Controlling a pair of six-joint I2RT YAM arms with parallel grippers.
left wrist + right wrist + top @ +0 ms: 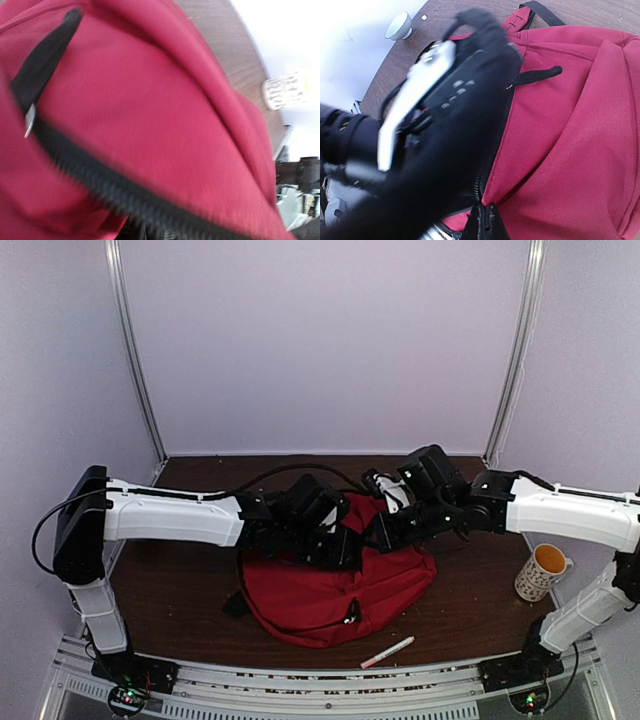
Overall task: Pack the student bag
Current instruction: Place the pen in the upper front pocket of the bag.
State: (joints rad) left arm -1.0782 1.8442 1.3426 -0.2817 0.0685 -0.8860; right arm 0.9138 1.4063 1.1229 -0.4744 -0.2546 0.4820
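the dark-red student bag (330,595) lies slumped in the middle of the bench (190,590), its black zipper (100,185) running across the cloth. both arms reach in over the bag's far side. the left jaws sit low on the bag's upper left, so close to the cloth that i cannot tell whether they are apart or clamped. the right jaws are together, tips at the bag's zipper line. a patterned mug (543,572) stands well apart to the bag's right, and a white pen (387,652) lies near the bag's front edge.
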